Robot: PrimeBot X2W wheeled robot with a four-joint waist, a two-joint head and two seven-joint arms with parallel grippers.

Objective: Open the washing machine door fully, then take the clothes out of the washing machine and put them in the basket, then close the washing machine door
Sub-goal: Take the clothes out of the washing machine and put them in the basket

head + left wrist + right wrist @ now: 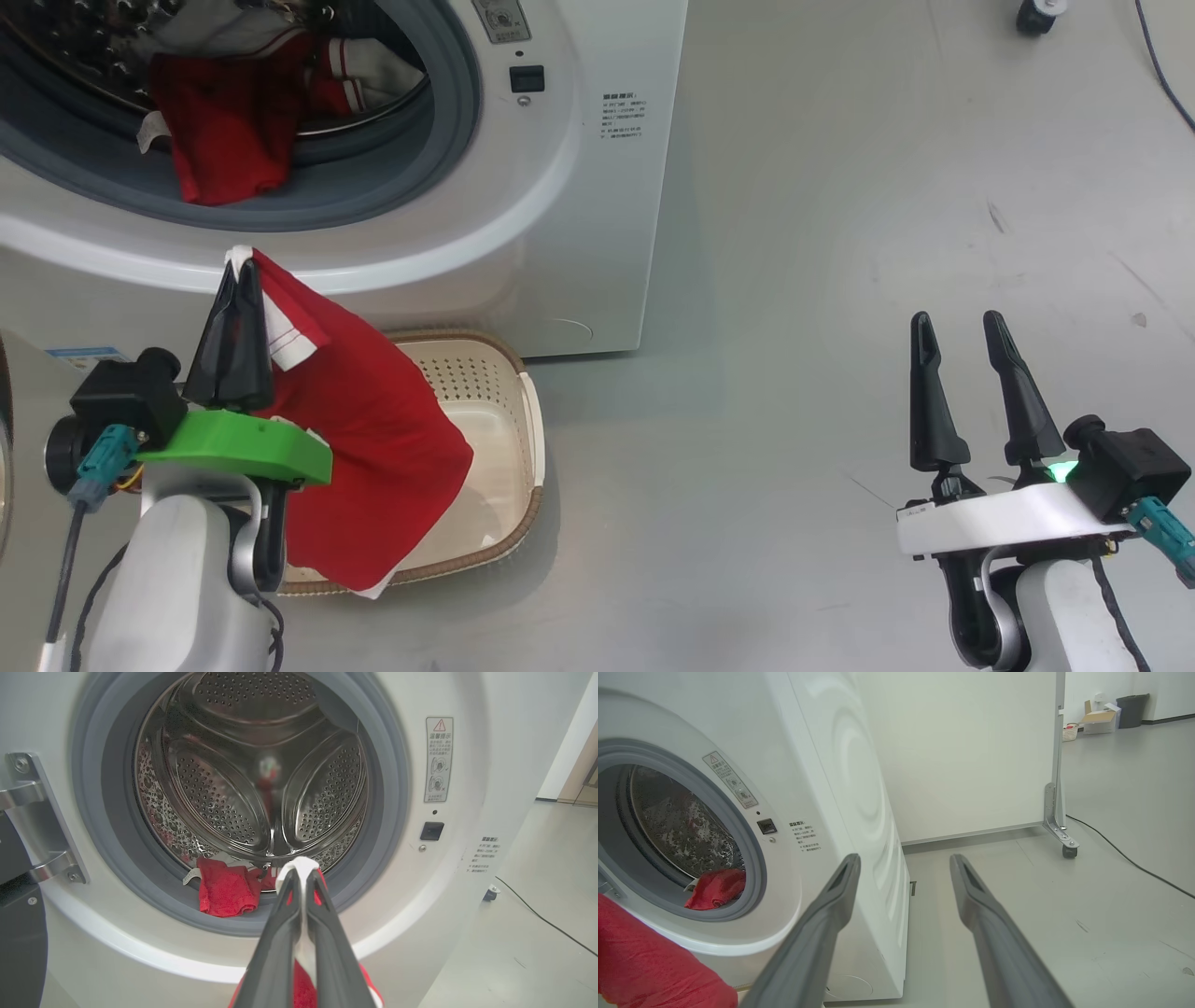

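My left gripper is shut on the white-trimmed edge of a red garment, which hangs down over the cream basket on the floor before the washing machine. In the left wrist view the left gripper pinches that white trim in front of the drum. More red clothes lie in the drum mouth and over the grey seal. The washing machine door stands swung open at the left, by its metal hinge. My right gripper is open and holds nothing, over bare floor to the right.
Grey floor stretches to the right of the machine. A black cable runs across it, and a white panel on a caster wheel stands behind. Boxes and a bin sit far off.
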